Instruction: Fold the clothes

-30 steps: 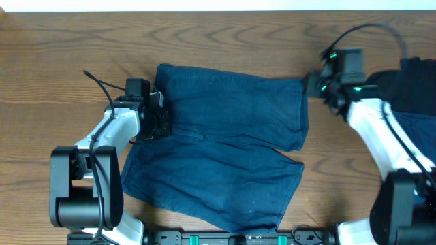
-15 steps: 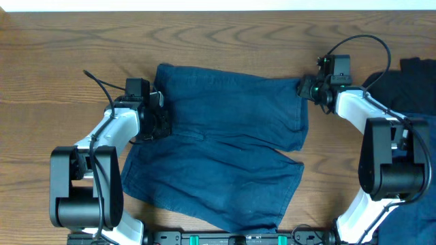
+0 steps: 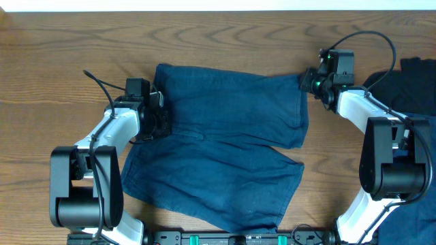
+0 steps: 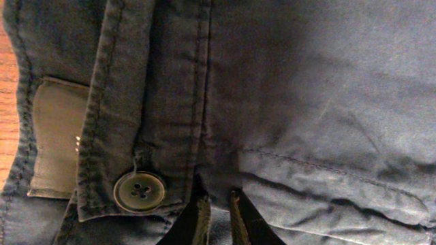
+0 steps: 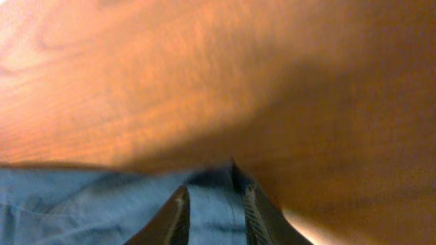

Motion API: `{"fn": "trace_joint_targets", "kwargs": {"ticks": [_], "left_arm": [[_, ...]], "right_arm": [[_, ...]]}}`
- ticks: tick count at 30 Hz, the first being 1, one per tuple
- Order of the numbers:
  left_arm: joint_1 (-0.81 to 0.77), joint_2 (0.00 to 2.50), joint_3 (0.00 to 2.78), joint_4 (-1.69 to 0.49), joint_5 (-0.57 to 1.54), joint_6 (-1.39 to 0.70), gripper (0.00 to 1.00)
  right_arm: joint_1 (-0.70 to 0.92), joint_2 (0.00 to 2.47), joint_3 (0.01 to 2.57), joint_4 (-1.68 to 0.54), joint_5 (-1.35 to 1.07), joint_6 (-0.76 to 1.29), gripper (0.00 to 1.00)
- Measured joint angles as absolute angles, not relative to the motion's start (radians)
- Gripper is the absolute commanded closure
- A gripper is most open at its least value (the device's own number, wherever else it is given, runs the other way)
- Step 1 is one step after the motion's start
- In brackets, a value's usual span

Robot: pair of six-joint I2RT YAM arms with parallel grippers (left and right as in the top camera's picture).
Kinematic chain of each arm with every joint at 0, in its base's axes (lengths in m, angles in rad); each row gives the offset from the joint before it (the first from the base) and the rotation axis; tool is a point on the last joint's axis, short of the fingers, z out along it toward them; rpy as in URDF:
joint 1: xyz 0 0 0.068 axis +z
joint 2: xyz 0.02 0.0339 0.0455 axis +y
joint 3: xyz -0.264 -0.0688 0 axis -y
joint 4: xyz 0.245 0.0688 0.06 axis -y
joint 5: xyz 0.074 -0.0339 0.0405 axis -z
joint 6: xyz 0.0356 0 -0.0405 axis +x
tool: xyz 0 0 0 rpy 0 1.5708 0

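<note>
Though right arm (image 3: 355,106) stands between, black garment (image 3: 417,82), denim shorts (image 3: 225,136), wooden table (image 3: 225,41).

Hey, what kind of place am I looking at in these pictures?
Probably a robotics lab bench rather than a home: a left arm and a right arm are mounted at a wooden table, with denim shorts spread between them.
</note>
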State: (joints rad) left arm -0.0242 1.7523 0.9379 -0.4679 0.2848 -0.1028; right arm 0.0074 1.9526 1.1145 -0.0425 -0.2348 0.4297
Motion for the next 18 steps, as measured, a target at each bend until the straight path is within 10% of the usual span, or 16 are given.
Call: {"fn": "trace_joint_targets", "kwargs": {"ticks": [9, 18], "left_arm": [[-0.024, 1.752, 0.938, -0.468, 0.285, -0.103, 0.86], [-0.024, 1.752, 0.938, -0.468, 0.285, -0.103, 0.86]], "right_arm": [[0.007, 1.956, 1.123, -0.292, -0.328, 0.396, 0.69], [0.003, 1.955, 1.132, -0.382, -0.376, 0.353, 0.92]]}}
